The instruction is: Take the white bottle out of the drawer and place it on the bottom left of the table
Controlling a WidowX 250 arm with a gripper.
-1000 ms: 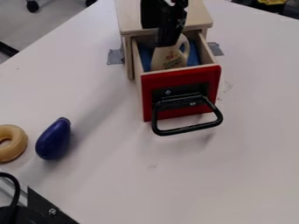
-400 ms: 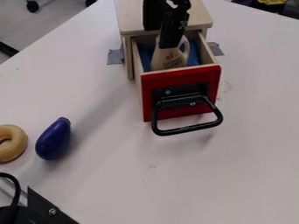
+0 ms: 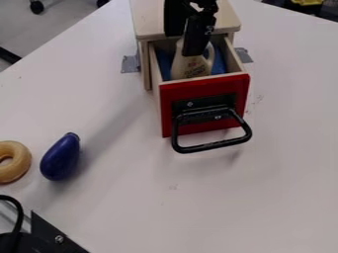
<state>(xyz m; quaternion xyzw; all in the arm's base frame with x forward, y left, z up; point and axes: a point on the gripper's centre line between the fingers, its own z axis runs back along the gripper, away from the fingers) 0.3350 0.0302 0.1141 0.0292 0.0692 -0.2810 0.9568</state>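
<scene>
Your tool [image 3: 193,53] hangs at the upper part of the white bottle [image 3: 190,68], covering its neck; whether it is open or closed, you cannot tell. The bottle sits inside your open, red-fronted drawer [image 3: 231,85].

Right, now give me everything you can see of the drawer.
The drawer stands open, pulled partly out of a pale wooden cabinet. Its side walls look like bare light wood. Its front panel is red, with a black loop handle jutting out and down from a dark plate with bolt heads. Inside are the off-white bottle and something blue.
</scene>
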